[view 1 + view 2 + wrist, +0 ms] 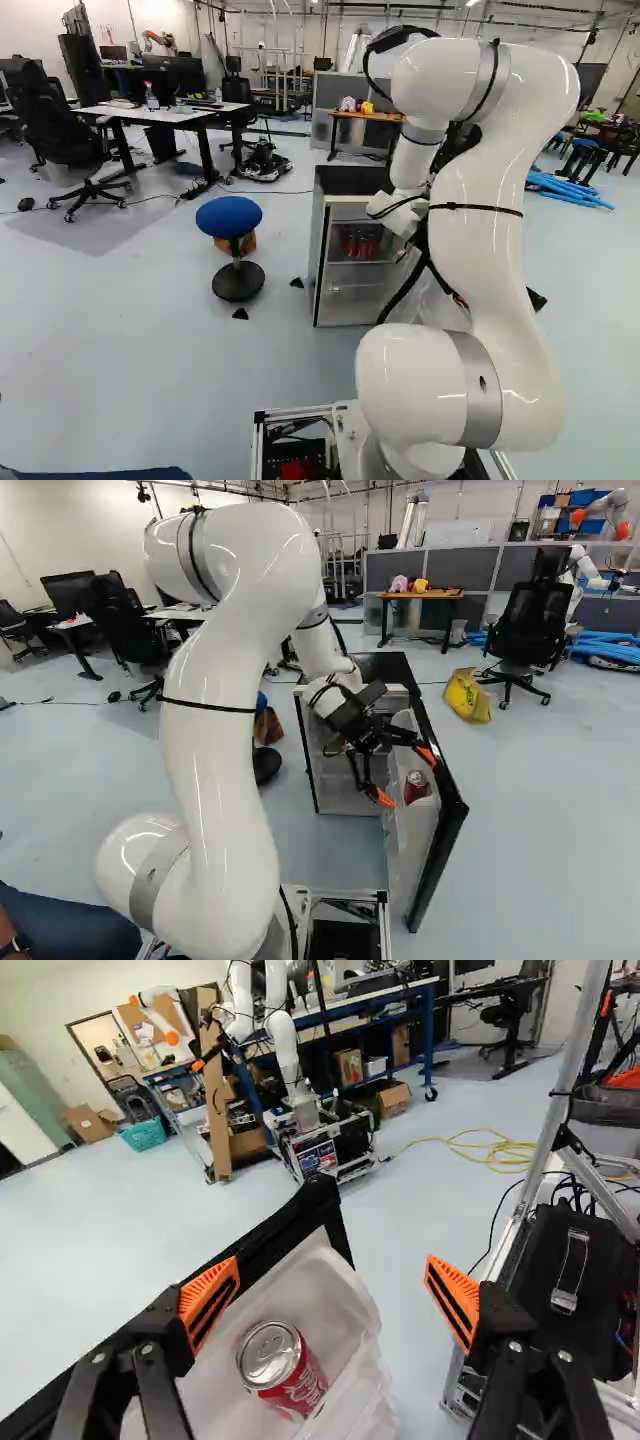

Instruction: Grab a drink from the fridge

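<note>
1. Robotics lab — open room, with an office-type desk area in it.
2. Robot gear: wrist view had another robot point(285, 1045) on a metal-framed base point(325, 1150), near a blue-framed workbench point(428, 1035) carrying assorted kit.
3. Lab clutter: yellow cable point(480, 1150) lay in loops on the pale, smooth floor point(110, 1240), cardboard box point(395, 1098) near the bench, blue tubing point(610, 645) at the right of the right base view.
4. Office part: desk point(170, 114), monitors point(185, 80) and black swivel chair point(55, 130) stood at the left of the left base view.
5. Background: grey partitions point(490, 568) — standard open-plan stuff.
</note>
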